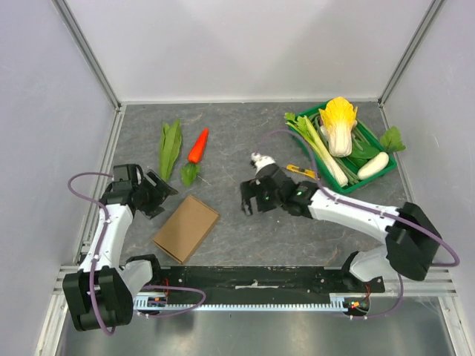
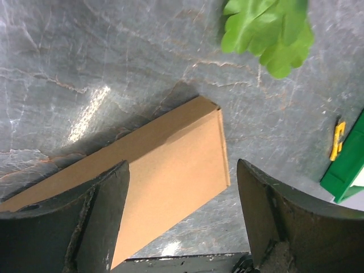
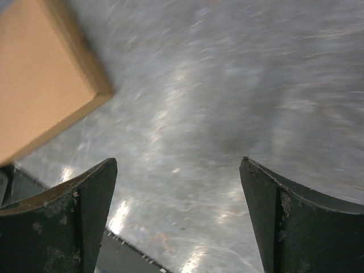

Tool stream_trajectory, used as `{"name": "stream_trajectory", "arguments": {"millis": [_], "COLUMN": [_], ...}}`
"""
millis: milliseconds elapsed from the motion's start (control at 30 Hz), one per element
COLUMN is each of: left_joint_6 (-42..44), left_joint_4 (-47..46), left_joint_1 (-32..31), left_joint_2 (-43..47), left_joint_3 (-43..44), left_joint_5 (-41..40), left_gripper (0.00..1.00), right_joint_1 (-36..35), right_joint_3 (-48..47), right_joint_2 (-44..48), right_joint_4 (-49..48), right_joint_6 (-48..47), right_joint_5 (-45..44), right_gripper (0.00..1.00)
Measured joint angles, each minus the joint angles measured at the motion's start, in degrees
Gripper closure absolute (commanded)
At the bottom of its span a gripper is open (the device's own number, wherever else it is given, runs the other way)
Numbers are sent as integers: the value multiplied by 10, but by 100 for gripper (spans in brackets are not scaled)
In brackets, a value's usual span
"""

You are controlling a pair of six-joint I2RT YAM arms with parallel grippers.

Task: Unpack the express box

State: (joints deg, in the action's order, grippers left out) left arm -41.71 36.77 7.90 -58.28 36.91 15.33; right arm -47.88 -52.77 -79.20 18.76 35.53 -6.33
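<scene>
The express box [image 1: 186, 228] lies flat and shut on the grey counter [image 1: 245, 237], turned on the diagonal at about 8 o'clock from the counter's middle, seen from my remote station. My left hand [image 1: 163, 197] hovers at the box's 11 o'clock, fingers apart and gripping nothing. My right hand [image 1: 246, 200] moves fast at its 2 o'clock, fingers spread wide and likewise bare, its wrist view blurred. Neither touches the cardboard.

By my reading the opening has not begun: the step in hand is to pin the box with 1 hand and lift the flap with the other. To do it well I would press down near a corner with the left, then work a right fingertip under the flap's seam, which I cannot place from these views.

Bare counter shows at the box's 3 o'clock, while the arms' base rail [image 1: 252, 278] sits close at 6 o'clock. A leafy green [image 1: 170, 147], a small leaf [image 1: 190, 175] and a carrot [image 1: 197, 146] rest at 12 o'clock, near the left hand. The green crate [image 1: 371, 180] of vegetables stands well apart at 2 o'clock, a yellow tool [image 1: 300, 170] just beside it.
</scene>
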Motion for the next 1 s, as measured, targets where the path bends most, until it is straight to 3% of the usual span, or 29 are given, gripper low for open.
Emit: {"name": "stream_trajectory", "arguments": {"millis": [100,300,500,633,1000], "left_joint_6": [0,0,-3,-5,-18], "left_joint_4": [4,5,-2,-12,-45], "left_joint_1": [0,0,0,0,-11], "left_joint_2": [-2,-57,-97,-118,-154], "left_joint_3": [23,26,-7,-13,-20], "left_joint_5": [-10,-12,2,9,40], "left_gripper": [18,18,19,20,22], "right_joint_1": [-64,-113,-108,-105,-79], "right_joint_3": [-10,-37,-103,-131,-167], "right_joint_2": [-39,-117,-206,-250,-316], "right_joint_4": [-14,-38,-46,-48,-45], "right_joint_6": [-13,-55,-97,-123,-141], "right_joint_5": [24,125,190,210,220], "right_gripper": [5,20,48,77,81]}}
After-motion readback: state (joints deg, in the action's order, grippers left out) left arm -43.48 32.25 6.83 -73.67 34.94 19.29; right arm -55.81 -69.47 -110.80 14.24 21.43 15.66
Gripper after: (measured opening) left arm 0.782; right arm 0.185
